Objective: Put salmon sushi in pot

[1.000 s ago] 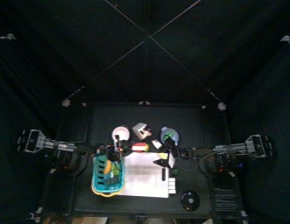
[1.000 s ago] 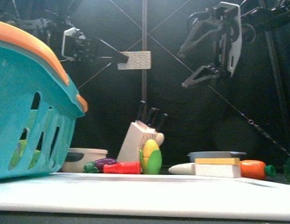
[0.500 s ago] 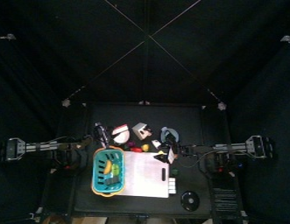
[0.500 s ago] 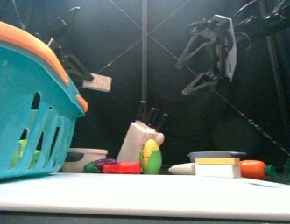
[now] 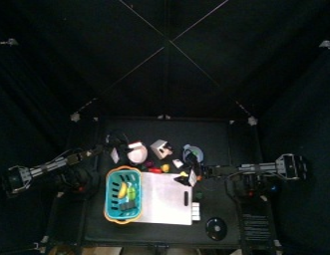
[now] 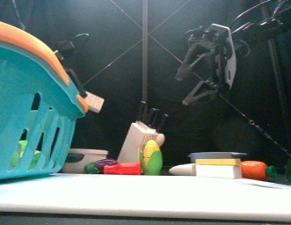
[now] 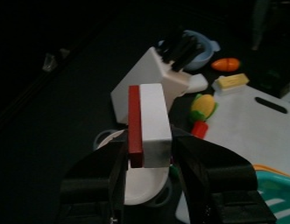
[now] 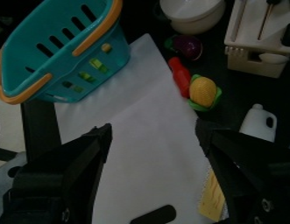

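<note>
My left gripper [image 7: 147,175] is clamped on the salmon sushi [image 7: 148,129], a white block with a red strip along 1 side, held between my 2 jaws. Beyond it, the wrist view shows the white pot [image 7: 116,140] just beside the white knife block [image 7: 155,77].

In the front view the sushi [image 6: 93,102] hangs in the air just right of the turquoise basket [image 6: 30,105] with its orange rim, up and to the side of the knife block [image 6: 138,141].

My right gripper [image 8: 153,188] hovers with its jaws spread apart, holding nothing, over the white cutting board [image 8: 141,131]; the corn [image 8: 204,91] lies at the board's edge toward the knife block.

The black table [image 5: 227,139] stands inside black curtains [image 5: 74,60]. I can read no writing on anything.
</note>
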Controlling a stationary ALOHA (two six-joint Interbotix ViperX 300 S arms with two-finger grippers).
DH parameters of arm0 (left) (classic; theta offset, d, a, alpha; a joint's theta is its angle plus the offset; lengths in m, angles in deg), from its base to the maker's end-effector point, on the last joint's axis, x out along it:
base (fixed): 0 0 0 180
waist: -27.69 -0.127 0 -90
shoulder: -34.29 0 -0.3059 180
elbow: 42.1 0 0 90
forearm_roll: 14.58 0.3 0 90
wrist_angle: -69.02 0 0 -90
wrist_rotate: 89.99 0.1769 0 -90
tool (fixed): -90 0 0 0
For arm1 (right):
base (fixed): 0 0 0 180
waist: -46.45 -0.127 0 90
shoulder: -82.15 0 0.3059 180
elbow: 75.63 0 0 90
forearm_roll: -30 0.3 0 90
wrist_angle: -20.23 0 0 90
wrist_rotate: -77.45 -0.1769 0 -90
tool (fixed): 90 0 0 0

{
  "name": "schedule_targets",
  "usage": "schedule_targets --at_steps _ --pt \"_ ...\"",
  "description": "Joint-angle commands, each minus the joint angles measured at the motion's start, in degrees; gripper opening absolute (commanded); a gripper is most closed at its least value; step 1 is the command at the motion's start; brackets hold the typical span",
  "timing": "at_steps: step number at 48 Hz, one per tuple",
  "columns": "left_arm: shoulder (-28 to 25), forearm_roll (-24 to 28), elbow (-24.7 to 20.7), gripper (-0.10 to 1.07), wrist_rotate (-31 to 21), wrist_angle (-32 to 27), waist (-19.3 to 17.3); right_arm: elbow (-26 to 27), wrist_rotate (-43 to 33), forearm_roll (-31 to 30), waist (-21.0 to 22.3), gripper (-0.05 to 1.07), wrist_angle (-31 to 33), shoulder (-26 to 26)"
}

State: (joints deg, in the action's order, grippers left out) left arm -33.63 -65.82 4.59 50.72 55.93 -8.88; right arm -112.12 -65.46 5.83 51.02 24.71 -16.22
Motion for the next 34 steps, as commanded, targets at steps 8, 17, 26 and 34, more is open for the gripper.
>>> schedule_targets --at_steps 8,17,26,34 --pt "-6.06 -0.26 -2.29 0.48 0.00 -1.49 -0.18 0.97 0.00 -0.09 0.35 1.04 -0.26 -0.53" --pt "-11.34 -0.62 -3.43 0.48 -0.09 -1.93 -0.44 0.97 0.09 -0.09 0.35 1.04 -0.26 -0.44" --pt "-15.38 -0.62 -4.92 0.50 0.00 -3.43 -0.44 0.79 0.00 -0.09 0.35 1.04 -0.09 -0.44" --pt "-17.31 -0.44 -5.98 0.56 0.00 -4.39 -0.62 0.70 -0.18 -0.09 0.35 1.04 -0.09 -0.26"
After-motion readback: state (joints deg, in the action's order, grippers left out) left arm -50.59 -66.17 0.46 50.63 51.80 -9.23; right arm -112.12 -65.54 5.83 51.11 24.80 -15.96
